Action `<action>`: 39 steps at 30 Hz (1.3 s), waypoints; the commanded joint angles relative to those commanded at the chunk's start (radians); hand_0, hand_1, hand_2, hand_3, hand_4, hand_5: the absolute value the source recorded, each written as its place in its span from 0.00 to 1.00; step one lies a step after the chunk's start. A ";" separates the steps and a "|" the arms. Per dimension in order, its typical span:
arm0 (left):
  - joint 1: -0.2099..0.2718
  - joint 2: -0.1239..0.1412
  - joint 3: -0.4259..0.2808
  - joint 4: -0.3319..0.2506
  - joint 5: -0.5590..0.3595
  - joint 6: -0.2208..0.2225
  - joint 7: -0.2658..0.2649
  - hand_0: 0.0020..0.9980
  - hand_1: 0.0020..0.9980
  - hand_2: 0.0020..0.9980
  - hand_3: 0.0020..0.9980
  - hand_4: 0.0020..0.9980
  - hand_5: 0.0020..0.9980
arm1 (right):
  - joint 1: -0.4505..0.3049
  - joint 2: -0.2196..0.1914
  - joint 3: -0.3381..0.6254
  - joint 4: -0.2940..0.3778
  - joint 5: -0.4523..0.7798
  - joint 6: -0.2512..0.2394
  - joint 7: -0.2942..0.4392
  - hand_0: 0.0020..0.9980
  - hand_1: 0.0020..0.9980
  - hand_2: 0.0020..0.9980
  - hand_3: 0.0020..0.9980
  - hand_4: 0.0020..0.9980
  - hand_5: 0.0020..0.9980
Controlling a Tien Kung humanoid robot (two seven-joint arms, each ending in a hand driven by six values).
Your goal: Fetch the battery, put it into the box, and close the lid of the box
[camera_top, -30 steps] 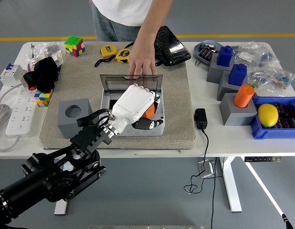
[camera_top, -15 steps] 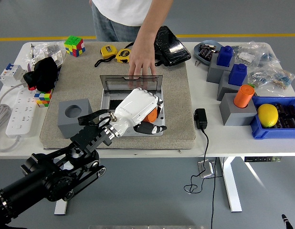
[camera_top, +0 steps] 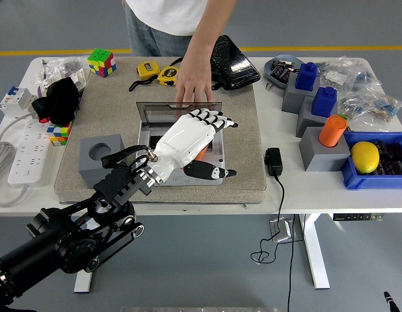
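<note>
Orange battery (camera_top: 202, 153) lies in box (camera_top: 217, 153) beneath left hand (camera_top: 191, 140), fingers released. Next: swing far lid (camera_top: 178, 112), which person's hand (camera_top: 193, 88) touches, shut.

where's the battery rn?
Head view: the orange battery lies inside the open box at mat centre, mostly hidden under the left hand, fingers spread; a person's hand holds the lid.
</note>
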 joint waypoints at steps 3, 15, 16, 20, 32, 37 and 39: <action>-0.002 -0.009 -0.010 -0.008 0.007 0.012 -0.002 0.96 0.99 0.97 0.96 1.00 0.71 | 0.000 0.000 -0.003 0.000 0.001 0.000 0.000 0.81 0.77 0.75 0.79 1.00 1.00; 0.004 -0.001 0.004 -0.003 0.024 -0.003 0.012 0.99 1.00 0.98 0.93 1.00 0.69 | -0.004 -0.002 0.005 0.000 -0.003 0.000 0.001 0.81 0.77 0.75 0.79 1.00 1.00; 0.005 0.000 0.003 -0.002 0.023 -0.003 0.012 0.99 1.00 0.98 0.93 1.00 0.69 | -0.004 -0.002 0.005 0.000 -0.002 0.000 0.001 0.81 0.77 0.75 0.79 1.00 1.00; 0.006 0.002 -0.007 -0.011 0.031 0.003 0.016 1.00 1.00 1.00 0.95 1.00 0.71 | -0.002 -0.002 -0.001 0.000 0.005 -0.001 0.003 0.81 0.77 0.75 0.79 1.00 1.00; 0.028 0.010 -0.083 -0.106 0.045 -0.024 0.042 1.00 1.00 1.00 0.96 1.00 0.73 | -0.001 0.001 0.006 0.000 0.002 -0.001 0.001 0.81 0.77 0.75 0.79 1.00 1.00; 0.046 0.018 -0.140 -0.159 -0.009 -0.058 0.037 1.00 1.00 1.00 0.96 1.00 1.00 | -0.001 0.003 0.008 0.000 0.002 0.000 0.001 0.81 0.77 0.75 0.79 1.00 1.00; 0.057 0.019 -0.159 -0.171 -0.059 -0.062 0.020 1.00 1.00 1.00 0.96 1.00 1.00 | 0.000 0.003 0.008 0.000 0.002 -0.001 0.001 0.81 0.77 0.75 0.79 1.00 1.00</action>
